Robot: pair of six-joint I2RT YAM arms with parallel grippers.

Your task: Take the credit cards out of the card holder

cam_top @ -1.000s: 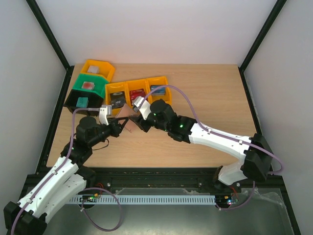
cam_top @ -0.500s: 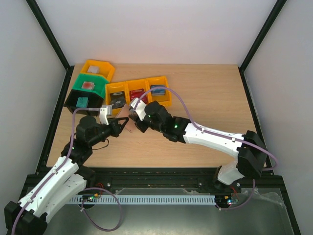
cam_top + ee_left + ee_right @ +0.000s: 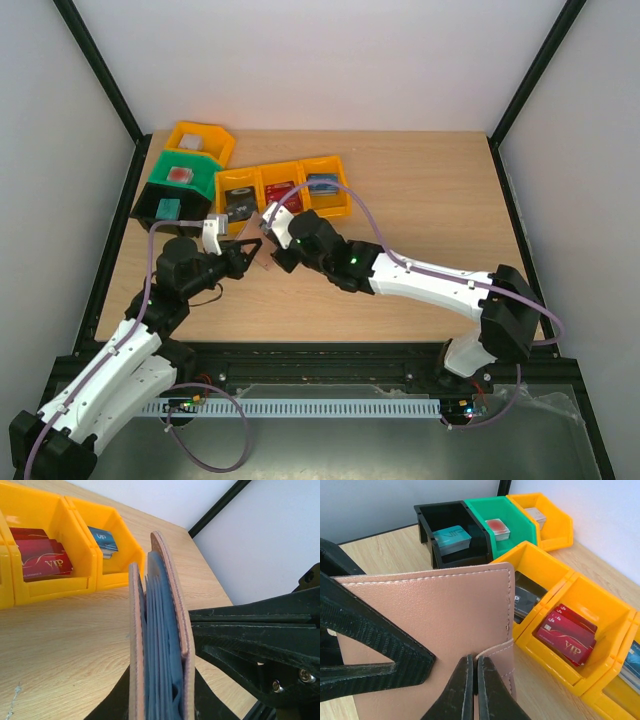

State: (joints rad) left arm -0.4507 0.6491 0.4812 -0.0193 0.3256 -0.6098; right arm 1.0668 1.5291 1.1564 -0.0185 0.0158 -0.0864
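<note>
At the card holder's point(image 3: 435, 615) strap tab: right tool point(image 3: 473, 664) fingers pressed together, tips against the tab. Can't tell if any leather is caught between them. Left tool point(image 3: 246, 258) pinches the card holder across its covers, one black finger lying on the tan face. Holder stands on edge, covers slightly parted, blue lining showing between them. Right arm reaches in high from the holder's right, forearm nearly flat over the surface point(image 3: 430, 220). Left arm comes up from near-left, elbow bent. Just behind the holder: row of three yellow bins point(image 3: 260, 185), red VIP cards point(image 3: 567, 636) in the middle one. Behind-left: black bin point(image 3: 426, 527), green bin point(image 3: 502, 547), another yellow bin point(image 3: 555, 536). Right of the holder: wide stretch of wood out to the frame.
</note>
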